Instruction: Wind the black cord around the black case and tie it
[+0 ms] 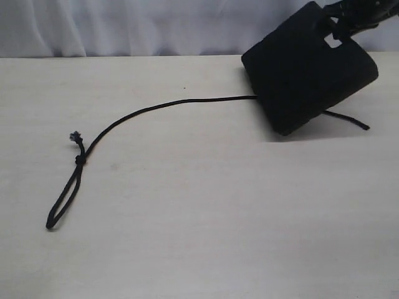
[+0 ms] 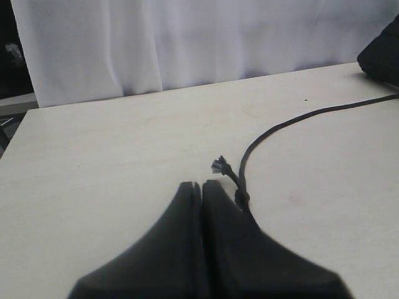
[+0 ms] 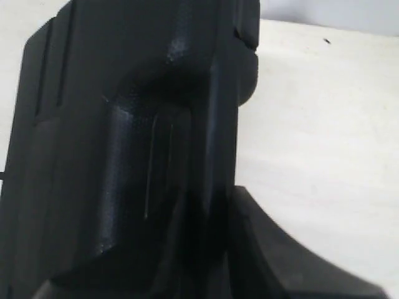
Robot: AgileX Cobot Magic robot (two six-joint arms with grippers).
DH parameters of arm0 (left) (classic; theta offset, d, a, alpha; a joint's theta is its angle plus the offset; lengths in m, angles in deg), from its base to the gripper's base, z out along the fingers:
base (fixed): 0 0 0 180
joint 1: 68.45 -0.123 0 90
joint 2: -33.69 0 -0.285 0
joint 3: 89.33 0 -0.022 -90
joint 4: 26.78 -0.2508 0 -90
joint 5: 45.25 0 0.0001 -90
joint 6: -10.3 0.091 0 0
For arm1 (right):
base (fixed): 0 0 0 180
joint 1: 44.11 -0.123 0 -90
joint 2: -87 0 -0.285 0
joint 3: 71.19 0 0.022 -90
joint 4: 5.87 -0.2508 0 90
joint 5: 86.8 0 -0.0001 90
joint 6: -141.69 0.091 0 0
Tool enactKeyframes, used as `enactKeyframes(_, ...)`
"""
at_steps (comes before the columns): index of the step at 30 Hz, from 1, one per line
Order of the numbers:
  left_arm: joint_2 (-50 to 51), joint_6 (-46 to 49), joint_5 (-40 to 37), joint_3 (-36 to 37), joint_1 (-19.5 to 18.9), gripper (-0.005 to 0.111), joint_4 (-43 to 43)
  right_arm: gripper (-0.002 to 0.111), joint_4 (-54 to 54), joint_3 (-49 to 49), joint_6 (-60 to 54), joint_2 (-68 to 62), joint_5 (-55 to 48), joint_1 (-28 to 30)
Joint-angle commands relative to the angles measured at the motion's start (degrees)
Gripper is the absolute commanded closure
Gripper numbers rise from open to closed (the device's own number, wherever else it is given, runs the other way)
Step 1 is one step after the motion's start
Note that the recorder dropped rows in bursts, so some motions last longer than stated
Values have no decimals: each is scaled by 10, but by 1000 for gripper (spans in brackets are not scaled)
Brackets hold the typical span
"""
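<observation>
Exterior view: right hand (image 1: 337,27) grasps tilted black case (image 1: 299,75) over braided black cord (image 1: 149,108); left hand (image 2: 201,188) clenched.

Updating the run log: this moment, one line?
right gripper: grips black case, tilted | black cord: runs beneath case | left gripper: shut, empty

The case (image 1: 308,71) is tilting at the table's (image 1: 218,237) far right corner, over the cord (image 1: 156,107) trailing left.
</observation>
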Motion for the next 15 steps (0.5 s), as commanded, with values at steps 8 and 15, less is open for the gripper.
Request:
enactKeyframes(8, -1, 0, 5, 2, 5, 107, 2, 104, -24, 9, 17, 41, 6, -101)
enactKeyframes(15, -1, 0, 5, 2, 5, 107, 3, 104, -24, 9, 24, 70, 6, -155)
